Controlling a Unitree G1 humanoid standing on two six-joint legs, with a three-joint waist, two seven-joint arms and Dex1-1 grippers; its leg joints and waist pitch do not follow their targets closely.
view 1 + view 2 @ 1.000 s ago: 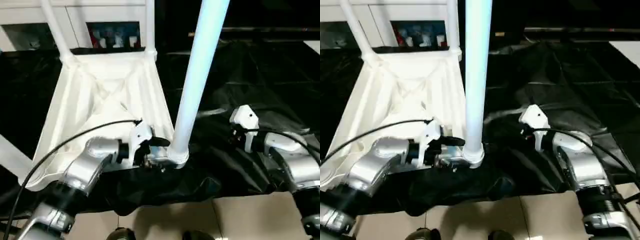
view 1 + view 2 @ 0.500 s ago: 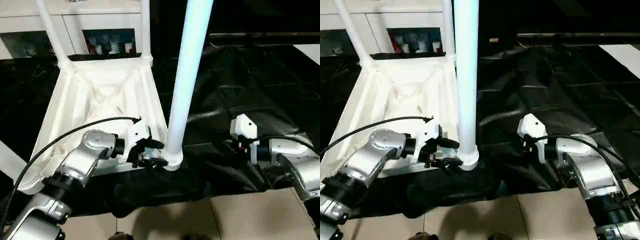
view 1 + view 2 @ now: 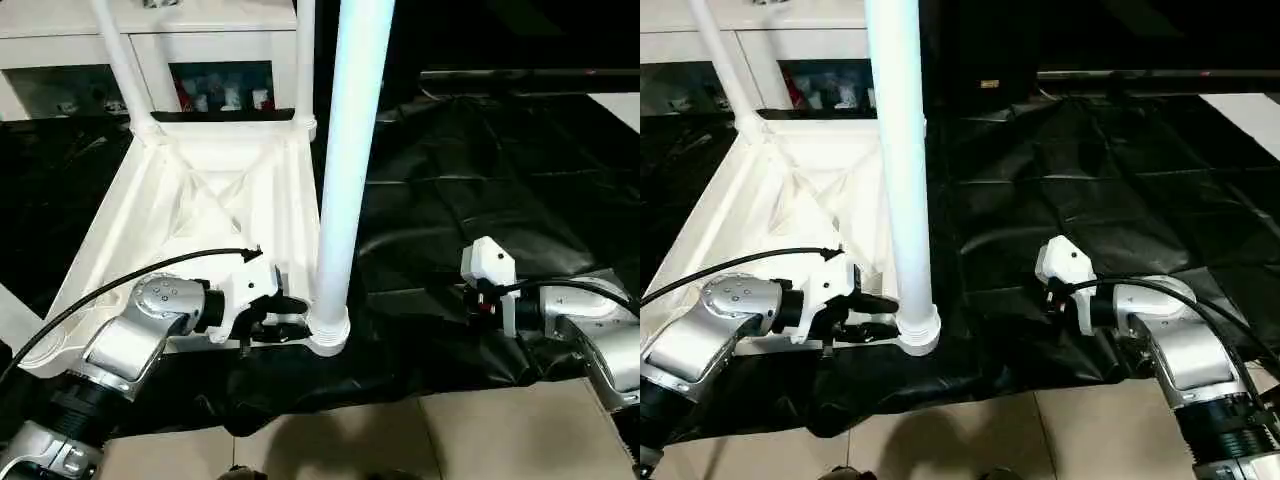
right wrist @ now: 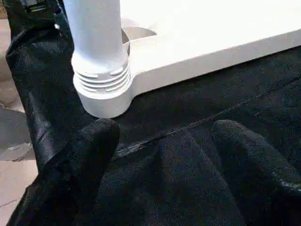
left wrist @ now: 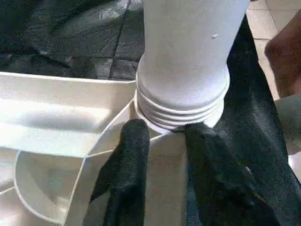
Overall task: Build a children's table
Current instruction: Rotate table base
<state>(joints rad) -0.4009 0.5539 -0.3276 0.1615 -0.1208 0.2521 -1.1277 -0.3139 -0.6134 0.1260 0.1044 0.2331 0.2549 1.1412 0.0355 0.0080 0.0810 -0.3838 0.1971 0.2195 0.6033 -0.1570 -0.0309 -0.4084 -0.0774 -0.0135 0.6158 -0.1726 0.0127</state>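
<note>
From the head views, we see the upturned white plastic rectangular tabletop (image 3: 215,215) with its X-ribbed underside lying on black sheeting (image 3: 480,190). The near white tapered tube leg (image 3: 345,150) stands in the round corner socket (image 3: 328,335) at 6 o'clock; 2 more legs rise at 12.

Left wrist view: the left gripper (image 5: 162,141) has its jaws partly closed, fingertips at the leg's ribbed foot; we cannot tell if they pinch anything. We should keep the leg upright and check it is fully seated.

Right wrist view: the right gripper (image 4: 162,141) has its jaws wide open, holding nothing, near the socket.
</note>
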